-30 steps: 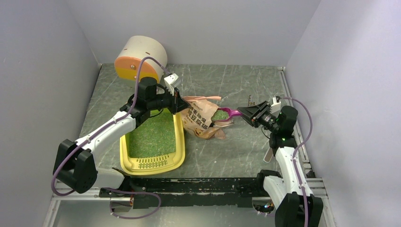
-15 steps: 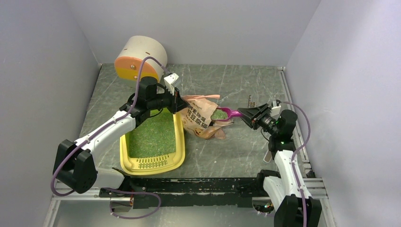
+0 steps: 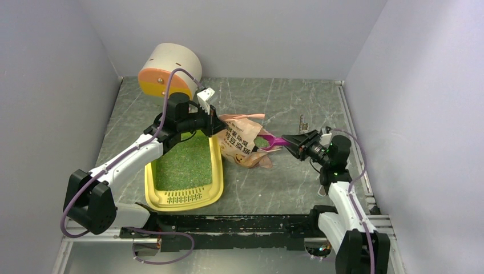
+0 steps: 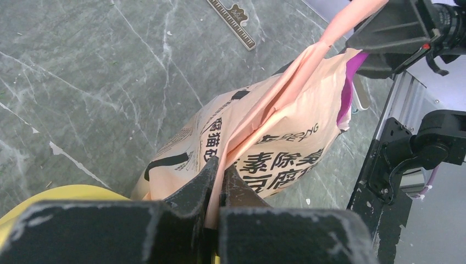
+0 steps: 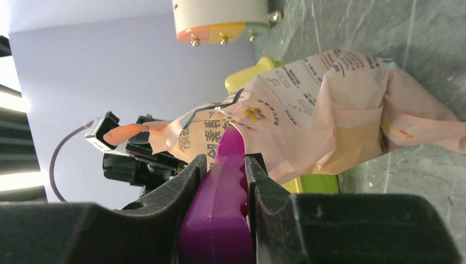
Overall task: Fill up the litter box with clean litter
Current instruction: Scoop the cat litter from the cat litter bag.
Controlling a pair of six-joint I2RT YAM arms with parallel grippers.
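Observation:
The yellow litter box [image 3: 214, 171] lies at the left front, with green litter [image 3: 184, 162] covering its floor and its grille at the near end. The pink-beige bag [image 3: 242, 140] lies just right of it. My left gripper [image 3: 217, 124] is shut on the bag's top edge [image 4: 220, 181]. My right gripper [image 3: 287, 140] is shut on the magenta scoop's handle [image 5: 222, 209]. The scoop's bowl [image 3: 264, 140] sits in the bag's mouth with green litter in it.
A white cylinder with an orange end [image 3: 168, 71] stands at the back left, close behind the left arm. A small ruler-like strip [image 3: 301, 123] lies on the table behind the right gripper. Side walls close in the table left and right.
My right gripper has moved left and lower, pushing the scoop further into the bag's mouth. The left gripper holds the bag edge as before.

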